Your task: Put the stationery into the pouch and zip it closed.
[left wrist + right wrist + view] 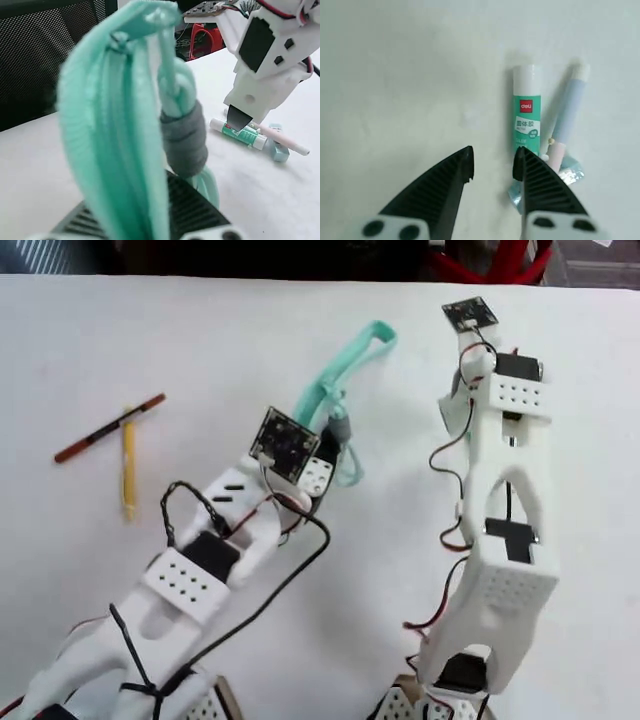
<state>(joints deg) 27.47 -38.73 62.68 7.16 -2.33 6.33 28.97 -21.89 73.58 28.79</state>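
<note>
The mint-green pouch [345,375] stands on edge in the middle of the table, and my left gripper [333,452] is shut on its near end. Close up, the pouch [115,125] rises from the gripper's black ribbed finger [192,212], with a grey sleeve [186,137] around its cord. My right gripper [492,160] hangs open just above the table, beside a green and white glue stick [527,112] and a pink and blue pen [567,112]. The left wrist view shows that same gripper [239,119] right over the glue stick [240,134] and pen [282,141].
A red-brown pen [110,427] and a yellow pen [128,465] lie at the table's left. A small pale blue object [567,175] sits at the near end of the pink pen. The right arm [505,540] stretches along the table's right side.
</note>
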